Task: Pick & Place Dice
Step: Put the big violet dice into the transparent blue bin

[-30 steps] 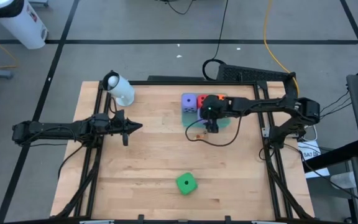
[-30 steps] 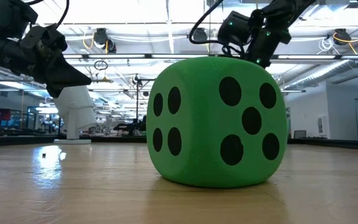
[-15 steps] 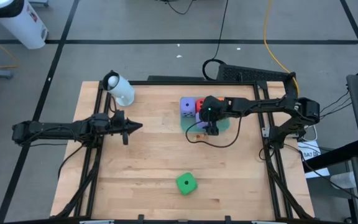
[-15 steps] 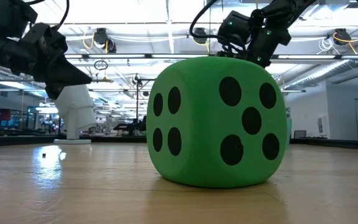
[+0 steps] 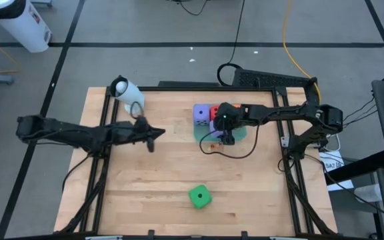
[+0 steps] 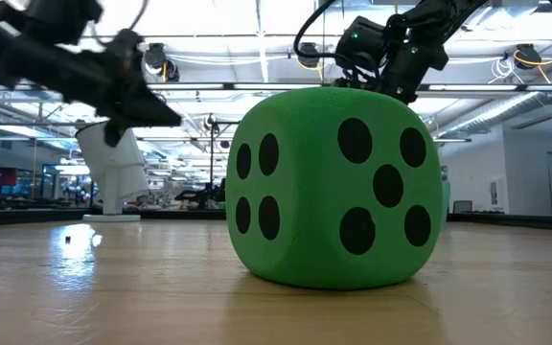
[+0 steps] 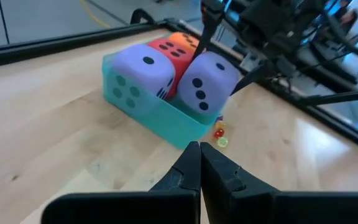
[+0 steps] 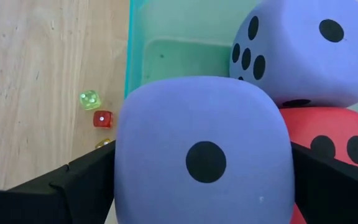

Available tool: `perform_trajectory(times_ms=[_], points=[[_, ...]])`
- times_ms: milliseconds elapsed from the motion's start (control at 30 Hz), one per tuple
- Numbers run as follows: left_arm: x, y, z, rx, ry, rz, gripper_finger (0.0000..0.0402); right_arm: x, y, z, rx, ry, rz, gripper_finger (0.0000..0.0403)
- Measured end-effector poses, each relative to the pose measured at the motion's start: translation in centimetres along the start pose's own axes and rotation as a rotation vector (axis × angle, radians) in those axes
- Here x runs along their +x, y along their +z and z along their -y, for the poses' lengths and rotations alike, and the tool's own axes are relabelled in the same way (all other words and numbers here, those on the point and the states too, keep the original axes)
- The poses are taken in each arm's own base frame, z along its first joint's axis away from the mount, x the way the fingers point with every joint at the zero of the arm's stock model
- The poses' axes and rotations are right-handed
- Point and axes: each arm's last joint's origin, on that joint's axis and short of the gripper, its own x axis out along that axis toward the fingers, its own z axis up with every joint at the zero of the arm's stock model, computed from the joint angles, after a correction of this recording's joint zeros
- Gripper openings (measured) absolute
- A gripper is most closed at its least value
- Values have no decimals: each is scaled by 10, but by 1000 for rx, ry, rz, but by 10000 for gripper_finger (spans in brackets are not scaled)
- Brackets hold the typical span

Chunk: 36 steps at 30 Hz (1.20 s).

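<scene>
We see the left gripper (image 5: 153, 135) has swung out from the left edge toward mid-counter since a sec ago, now pointing at the tray (image 7: 166, 118); its fingers (image 7: 194, 171) are pressed together w/ nothing between them. The right gripper (image 5: 227, 137) hangs over the tray a little right of mid-counter (image 5: 159, 180), barely shifted from half a sec ago. Its fingers (image 8: 86, 180) stand wide apart on either side of a purple die (image 8: 204, 155) that sits in the tray; they look close to its faces, but we can't tell if they touch, so we'd call it released or about to be.

Dice count: the second purple die (image 8: 303, 50), the red die (image 8: 328, 143) and the orange die (image 7: 185, 40) are packed in the tray too. The green die (image 5: 199, 196) alone lies on bare counter at the near side, well apart from both arms; in the low view it fills the foreground. A few tiny loose dice (image 8: 95, 109) lie just beside the tray wall, and a white cylinder (image 5: 129, 95) rests at the far-left corner.

Our read: 4 of 5 are in, green one left. The left arm's move suggests it's heading out for work, prob. at the tray, but its fingers would need to open first.
</scene>
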Motion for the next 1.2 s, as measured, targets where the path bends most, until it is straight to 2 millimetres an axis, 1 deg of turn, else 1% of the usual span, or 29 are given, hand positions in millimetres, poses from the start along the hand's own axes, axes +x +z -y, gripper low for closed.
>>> perform_trajectory(times_ms=[100, 200, 333, 533, 667, 767, 933, 1100, 1200], points=[[22, 9, 10, 8, 38, -14, 1, 0, 0, -1, -3, 22, 10, 400], [46, 18, 19, 23, 43, 21, 1, 0, 1, -1, -3, 38, 16, 400], [80, 34, 26, 27, 45, 44, 1, 0, 1, -1, -3, 38, 19, 400], [134, 49, 29, 11, -23, -16, 1, 0, 1, 0, -2, 36, 26, 400], [169, 54, 26, -22, -63, -50, 1, 0, 2, 0, -2, 33, 32, 400], [192, 59, 25, -81, -80, -72, 1, 0, 2, 0, -2, 32, 36, 400], [222, 62, 29, -92, -139, -163, 2, 0, 2, 0, -2, 31, 36, 400], [242, 64, 33, -58, -112, -257, 2, 0, 2, 0, -6, 31, 36, 400], [250, 64, 33, -54, -134, -293, 1, 0, 1, -1, -33, 35, 21, 400]])
